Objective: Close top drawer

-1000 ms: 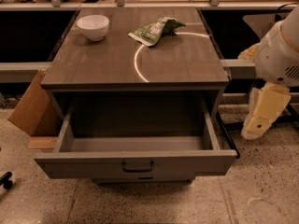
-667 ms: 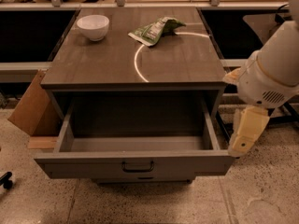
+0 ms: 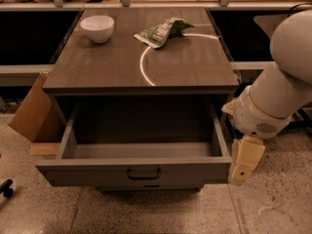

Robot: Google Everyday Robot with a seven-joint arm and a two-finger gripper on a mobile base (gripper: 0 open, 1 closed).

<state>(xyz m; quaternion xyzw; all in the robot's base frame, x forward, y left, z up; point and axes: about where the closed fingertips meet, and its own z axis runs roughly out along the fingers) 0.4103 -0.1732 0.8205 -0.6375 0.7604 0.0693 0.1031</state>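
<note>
Under the tabletop (image 3: 190, 67), top drawer (image 3: 97, 172) pulled far out, gripper (image 3: 242, 169) just beside its right front corner, cannot tell if apart or together, white bowl (image 3: 97, 28) and green bag (image 3: 161, 31) on top

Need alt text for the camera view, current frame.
The top drawer stands pulled far out and looks empty, its dark handle toward the camera. The gripper hangs just off the drawer front's right corner, on a white arm. A white bowl and a green packet sit on the cabinet top.
</note>
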